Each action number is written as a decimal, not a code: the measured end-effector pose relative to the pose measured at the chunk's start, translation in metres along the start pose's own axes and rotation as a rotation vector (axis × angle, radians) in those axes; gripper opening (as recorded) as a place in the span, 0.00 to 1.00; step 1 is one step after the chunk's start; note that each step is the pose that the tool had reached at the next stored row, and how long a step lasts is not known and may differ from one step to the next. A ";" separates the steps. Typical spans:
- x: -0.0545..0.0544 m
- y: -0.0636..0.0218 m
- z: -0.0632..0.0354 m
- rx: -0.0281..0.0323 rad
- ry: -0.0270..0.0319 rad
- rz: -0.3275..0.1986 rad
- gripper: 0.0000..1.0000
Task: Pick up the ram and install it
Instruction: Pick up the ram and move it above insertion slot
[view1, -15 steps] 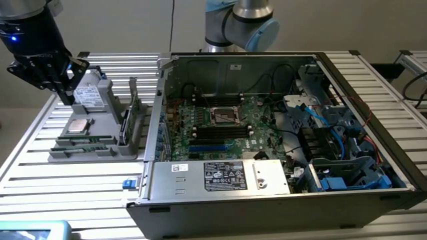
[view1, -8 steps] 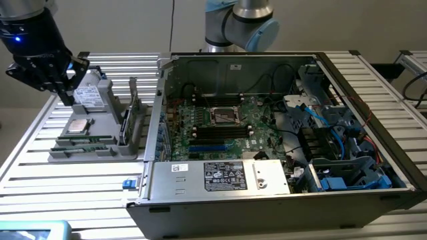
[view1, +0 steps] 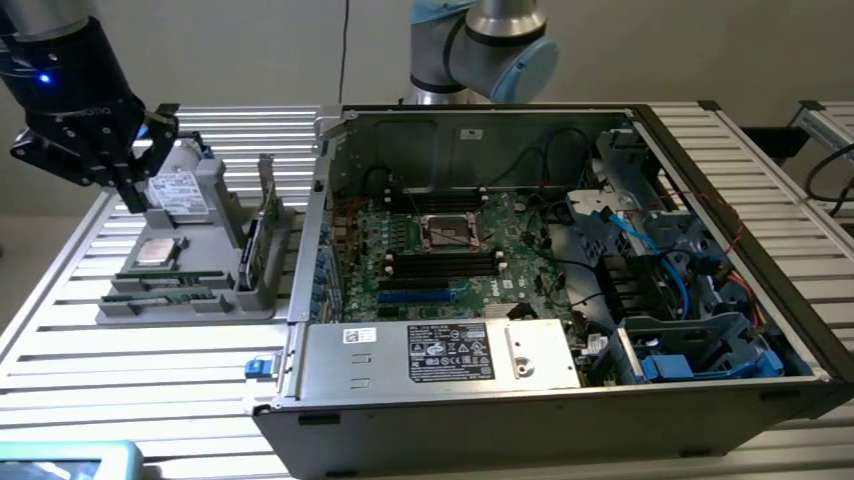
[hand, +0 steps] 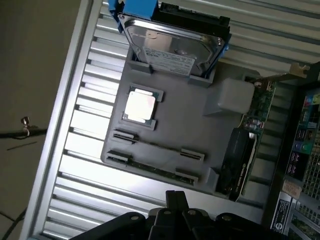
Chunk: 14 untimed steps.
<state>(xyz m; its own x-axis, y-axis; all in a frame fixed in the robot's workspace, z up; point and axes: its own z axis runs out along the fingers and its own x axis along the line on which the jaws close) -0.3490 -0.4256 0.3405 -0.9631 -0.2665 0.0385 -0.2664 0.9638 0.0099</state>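
Observation:
Two thin green ram sticks (view1: 171, 279) lie on edge in the front slots of a grey holder tray (view1: 214, 300) at the exterior view's left. In the wrist view the ram sticks (hand: 157, 146) run between the tray's (hand: 200, 125) end clips, one beside the other. My black gripper (view1: 136, 195) hangs above the tray's back part, near the hard drive (view1: 174, 190), apart from the sticks. Its fingers (hand: 176, 199) look pressed together with nothing between them. The open computer case (view1: 561, 260) with its motherboard (view1: 441, 250) and black memory slots stands to the exterior view's right.
The tray also holds a silver CPU (hand: 141, 105), a hard drive (hand: 172, 47) in a blue bracket and an upright green expansion card (hand: 245, 145) at its case-side edge. Everything rests on a slatted metal table (view1: 134, 370). Cables and drive cages crowd the case's right side.

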 end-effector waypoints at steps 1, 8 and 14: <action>0.000 0.0000 0.0001 0.0007 0.0002 -0.018 0.11; 0.000 0.0000 0.0006 0.0056 0.0015 -0.145 0.11; 0.000 0.0000 0.0011 0.0098 0.0026 -0.254 0.11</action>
<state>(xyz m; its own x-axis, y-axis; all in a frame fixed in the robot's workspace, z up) -0.3490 -0.4256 0.3393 -0.8649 -0.5004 0.0386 -0.5004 0.8657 0.0099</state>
